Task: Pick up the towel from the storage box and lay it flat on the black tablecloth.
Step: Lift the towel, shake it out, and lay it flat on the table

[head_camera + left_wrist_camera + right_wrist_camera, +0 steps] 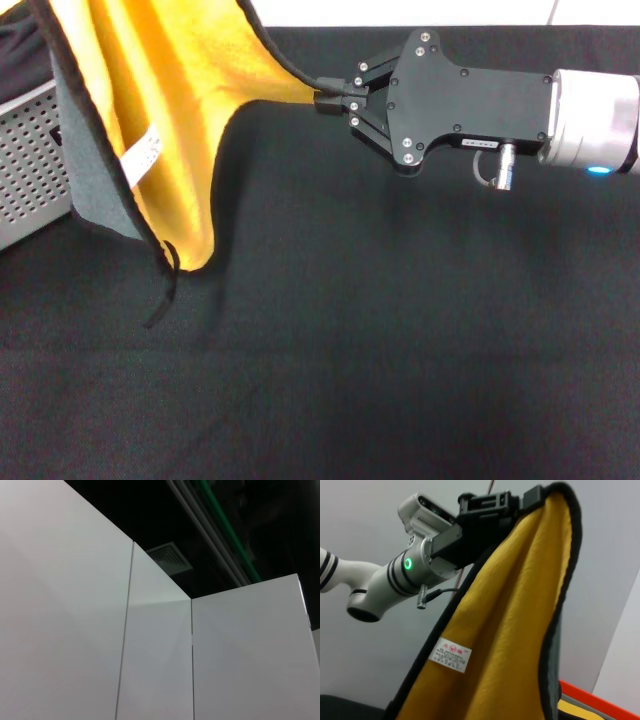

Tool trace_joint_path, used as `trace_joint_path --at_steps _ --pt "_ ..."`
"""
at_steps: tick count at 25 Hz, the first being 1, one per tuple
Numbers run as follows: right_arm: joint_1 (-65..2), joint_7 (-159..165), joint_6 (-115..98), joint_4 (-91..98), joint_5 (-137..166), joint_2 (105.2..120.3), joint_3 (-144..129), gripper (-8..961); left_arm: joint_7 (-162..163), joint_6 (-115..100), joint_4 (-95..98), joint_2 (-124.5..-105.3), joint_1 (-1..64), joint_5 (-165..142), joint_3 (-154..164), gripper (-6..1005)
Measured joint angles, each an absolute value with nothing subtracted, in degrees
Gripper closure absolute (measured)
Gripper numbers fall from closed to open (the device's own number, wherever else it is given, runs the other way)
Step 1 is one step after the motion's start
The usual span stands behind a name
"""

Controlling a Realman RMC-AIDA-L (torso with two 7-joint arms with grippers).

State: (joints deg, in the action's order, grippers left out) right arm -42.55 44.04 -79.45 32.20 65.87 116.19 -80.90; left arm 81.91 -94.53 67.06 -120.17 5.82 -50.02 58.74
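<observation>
The towel (170, 100), yellow-orange with black trim and a grey back, hangs in the air over the left part of the black tablecloth (400, 330). My right gripper (325, 100) is shut on one of its corners, pulling it out to the right. In the right wrist view my left gripper (534, 495) is raised high and is shut on the towel's (510, 630) top corner. The head view does not show the left gripper. The white label (145, 155) and the black loop (165, 290) hang near the towel's lower edge. The storage box (30, 170) stands at the far left, partly behind the towel.
White wall panels (75, 630) and a dark ceiling fill the left wrist view. The tablecloth spreads wide in front of and to the right of the hanging towel.
</observation>
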Motion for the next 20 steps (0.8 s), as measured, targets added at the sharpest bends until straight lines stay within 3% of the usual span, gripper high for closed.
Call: trace_joint_path --at_steps 2,20 --pt "-41.45 45.37 -79.32 33.98 65.83 116.18 -80.92 946 81.95 -94.55 66.91 -120.14 5.51 -50.01 58.7 961" --pt "-22.82 75.12 -83.29 68.82 76.85 115.45 -80.56 945 89.08 -105.78 62.68 -119.62 3.53 -60.12 53.41 961"
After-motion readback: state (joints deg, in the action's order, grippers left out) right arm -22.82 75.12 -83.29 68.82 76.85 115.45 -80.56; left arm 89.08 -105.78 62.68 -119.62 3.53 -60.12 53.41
